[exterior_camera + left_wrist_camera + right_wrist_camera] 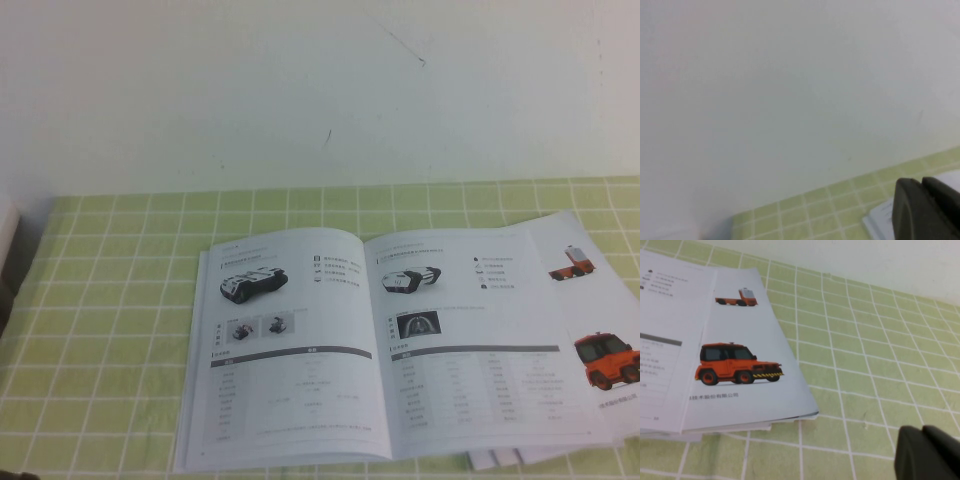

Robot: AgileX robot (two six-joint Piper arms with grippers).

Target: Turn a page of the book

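The book (385, 350) lies open and flat on the green-checked surface (120, 300), spine running away from the robot, near the middle of the high view. The page (470, 350) with one black-and-white vehicle above a grey-barred table lies face up on the right half; the left half shows a vehicle, two small chassis pictures and a table. Under the right half, a sheet with orange vehicles (745, 365) sticks out past its outer edge. Only a dark sliver of the left arm appears in the high view. The left gripper (927, 210) is seen only in its own wrist view, just beside a corner of the book; the right gripper (927, 452) hovers over bare surface near the book's right near corner. Fingers on both: clenched. Judgement: paper is thin, glossy, limp, likely slippery and easily creased; best taken at the free outer edge or near corner, separating one sheet only.
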